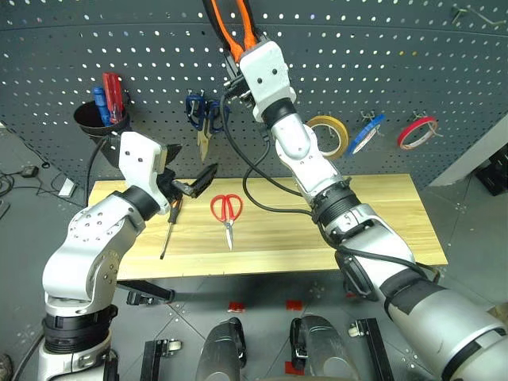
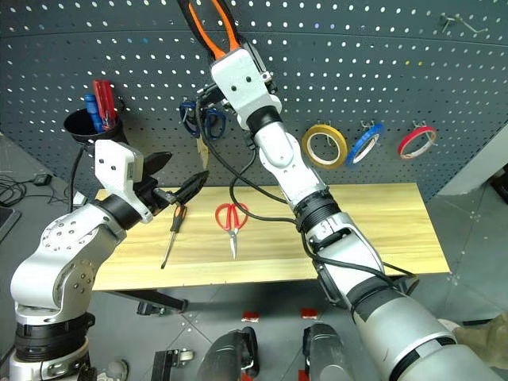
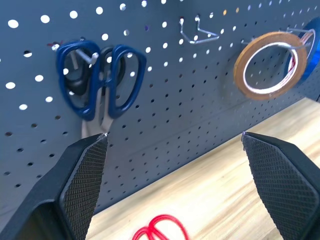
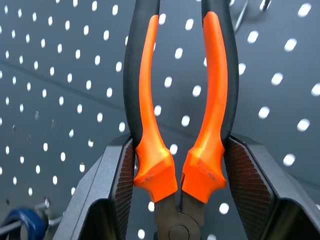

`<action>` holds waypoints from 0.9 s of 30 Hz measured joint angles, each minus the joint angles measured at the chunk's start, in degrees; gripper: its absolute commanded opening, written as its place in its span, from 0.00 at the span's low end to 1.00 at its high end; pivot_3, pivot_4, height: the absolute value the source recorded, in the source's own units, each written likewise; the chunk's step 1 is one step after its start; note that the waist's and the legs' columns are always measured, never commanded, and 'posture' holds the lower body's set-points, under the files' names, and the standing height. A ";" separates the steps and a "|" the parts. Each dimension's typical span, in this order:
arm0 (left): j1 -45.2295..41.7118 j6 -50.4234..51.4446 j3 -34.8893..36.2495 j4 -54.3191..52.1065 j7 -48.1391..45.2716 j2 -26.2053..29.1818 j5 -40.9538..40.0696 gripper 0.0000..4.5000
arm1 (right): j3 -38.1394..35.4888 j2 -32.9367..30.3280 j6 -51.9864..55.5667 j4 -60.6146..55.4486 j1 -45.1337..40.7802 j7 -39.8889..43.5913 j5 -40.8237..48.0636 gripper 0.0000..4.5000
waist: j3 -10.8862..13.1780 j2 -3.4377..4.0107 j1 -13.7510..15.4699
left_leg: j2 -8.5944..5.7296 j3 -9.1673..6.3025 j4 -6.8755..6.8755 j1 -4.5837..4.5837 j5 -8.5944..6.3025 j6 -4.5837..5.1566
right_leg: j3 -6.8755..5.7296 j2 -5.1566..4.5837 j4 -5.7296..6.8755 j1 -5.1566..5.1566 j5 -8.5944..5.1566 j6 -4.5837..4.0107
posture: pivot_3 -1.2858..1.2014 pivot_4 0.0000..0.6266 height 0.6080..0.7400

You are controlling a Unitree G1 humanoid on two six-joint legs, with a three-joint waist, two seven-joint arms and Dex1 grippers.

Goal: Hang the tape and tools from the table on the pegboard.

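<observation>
My right gripper (image 1: 244, 45) is raised against the dark pegboard (image 1: 413, 71), shut on the orange-and-black pliers (image 4: 148, 95). The handles point up between its pads (image 4: 125, 175), and their ends run out of view. My left gripper (image 1: 189, 171) hovers open and empty above the table's (image 1: 381, 214) left part, facing the pegboard. The red-handled scissors (image 1: 227, 210) and the slim screwdriver (image 1: 169, 230) lie on the wood below it. The blue tape (image 1: 366, 134) hangs on a hook at the right.
Blue-handled scissors (image 3: 100, 75) hang on the pegboard ahead of the left gripper, with a bare hook (image 3: 197, 32) beside them. A yellow tape roll (image 1: 329, 136) and a red one (image 1: 417, 132) flank the blue tape. A black cup (image 1: 101, 119) holding drivers is at far left.
</observation>
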 measured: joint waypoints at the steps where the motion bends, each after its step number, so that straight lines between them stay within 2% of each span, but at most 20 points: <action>1: -0.46 0.00 -0.10 0.21 0.16 -0.01 0.12 1.00 | -0.18 -0.02 -0.49 1.26 -0.53 -0.18 -0.04 0.53 | 0.19 0.01 0.12 | 0.01 0.00 -0.01 0.01 0.00 0.00 | 0.00 0.00 -0.01 0.00 0.00 0.00 | 0.51 0.43 1.00; 11: -1.28 -0.01 -2.27 1.97 -0.19 -0.70 1.22 1.00 | -0.41 -3.09 -3.76 9.50 -2.35 -2.11 -1.80 0.53 | 2.00 0.02 1.77 | -0.01 0.00 -0.02 -0.01 0.00 0.00 | -0.01 -0.03 -0.03 -0.01 -0.01 -0.02 | 0.52 0.49 1.00; 18: -1.27 0.12 -2.41 1.97 -1.10 -0.68 1.21 1.00 | -0.55 -5.60 -5.44 10.45 -3.51 -4.08 -2.37 0.53 | 3.20 0.01 1.98 | 0.00 0.01 -0.02 -0.01 0.00 0.00 | -0.01 -0.03 -0.04 -0.02 -0.02 -0.02 | 0.51 0.51 1.00; 27: -0.99 0.27 -3.39 1.97 -1.24 -0.93 1.22 1.00 | -1.48 -5.25 -5.34 10.45 -1.92 -4.90 -2.21 0.53 | 3.62 0.04 2.07 | 0.00 0.00 0.02 0.00 0.00 0.00 | -0.04 -0.05 -0.01 0.01 -0.02 -0.02 | 0.51 0.53 1.00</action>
